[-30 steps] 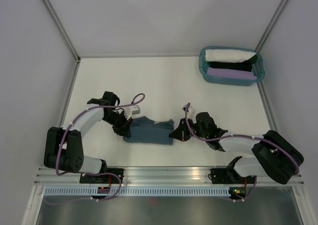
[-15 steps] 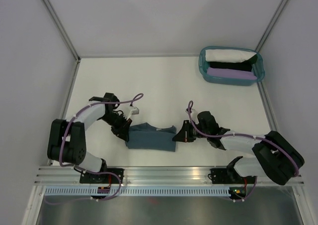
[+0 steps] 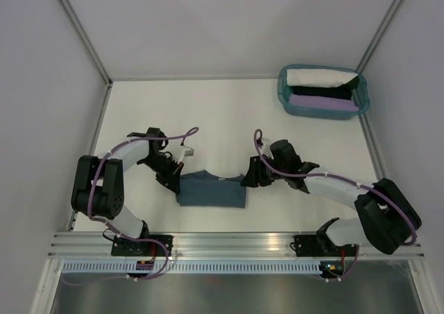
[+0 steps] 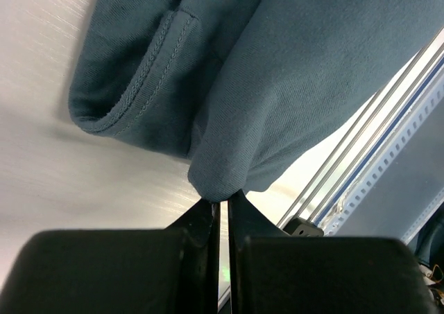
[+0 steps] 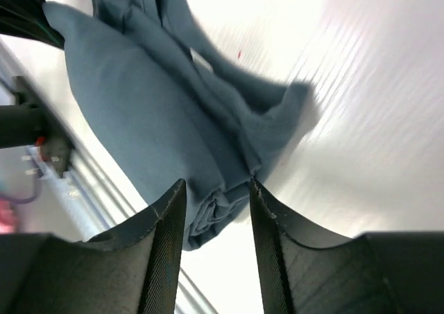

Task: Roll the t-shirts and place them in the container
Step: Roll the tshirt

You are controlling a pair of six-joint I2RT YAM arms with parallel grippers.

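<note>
The slate-blue t-shirt lies as a compact roll near the table's front edge, between my two grippers. My left gripper is at the roll's left end; in the left wrist view it is shut on a pinch of the t-shirt, jaws almost together. My right gripper is at the right end; in the right wrist view it straddles the spiral end of the t-shirt, with cloth filling the gap between the fingertips.
A teal plastic basket stands at the back right with white, black and lilac folded cloth inside. The aluminium rail runs along the near edge just in front of the roll. Grey walls enclose the table.
The roll has shifted slightly toward the near edge and looks more compact. The left gripper followed its left end. The right gripper moved a little right and away, opening at the roll's right corner.
</note>
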